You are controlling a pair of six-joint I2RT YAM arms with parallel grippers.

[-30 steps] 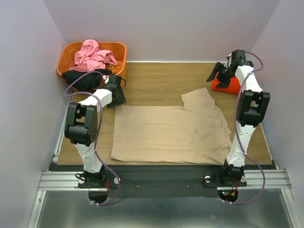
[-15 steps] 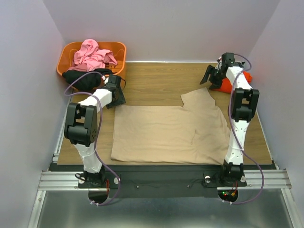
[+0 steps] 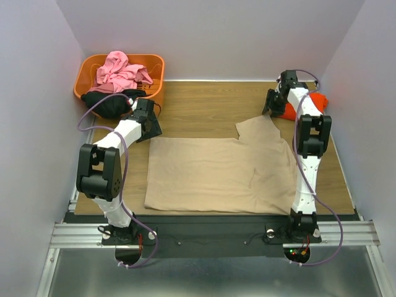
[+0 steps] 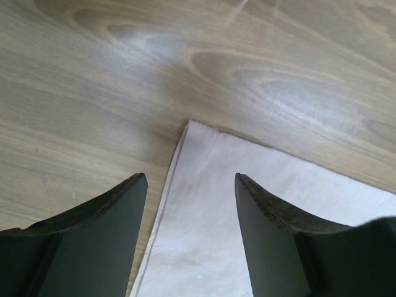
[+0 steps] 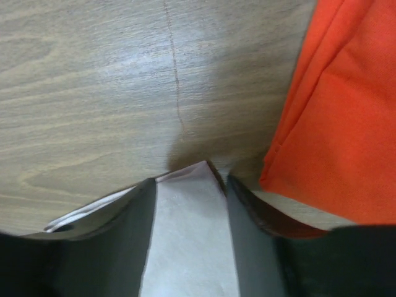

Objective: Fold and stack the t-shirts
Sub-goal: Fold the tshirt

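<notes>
My left arm bends low over the desk (image 3: 204, 102), left gripper (image 4: 190, 185) spread apart astride the far left corner of the tan shirt (image 3: 216, 173). My right arm stretches far out, right gripper (image 5: 189, 179) apart around that shirt's sleeve tip, just beside the folded orange shirt (image 5: 334, 111).

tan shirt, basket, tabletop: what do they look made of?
Tan shirt: soft matte cloth, probably cotton knit; lies limp, creased, hem stitched.
Basket: orange plastic, slight gloss; rigid smooth rim.
Table: wood-grain top, satin sheen; solid wood or laminate, can't tell.
</notes>
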